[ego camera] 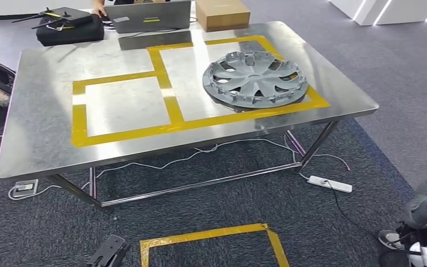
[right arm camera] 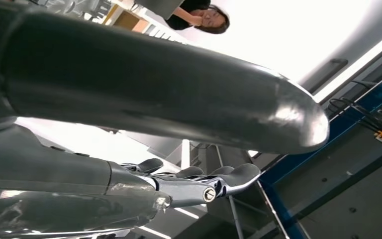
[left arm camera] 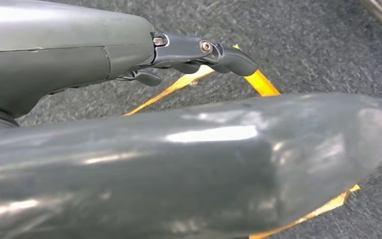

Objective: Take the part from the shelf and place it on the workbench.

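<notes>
Hubcap on the workbench, near its right edge.
I see my left hand and right hand both empty, fingers apart.

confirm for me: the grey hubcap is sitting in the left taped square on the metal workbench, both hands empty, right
Not quite. In the head view the grey hubcap lies in the right-hand yellow taped square of the workbench, not the left one, which is bare. The rest stands: the left hand and the right hand hold nothing in their wrist views.
</notes>
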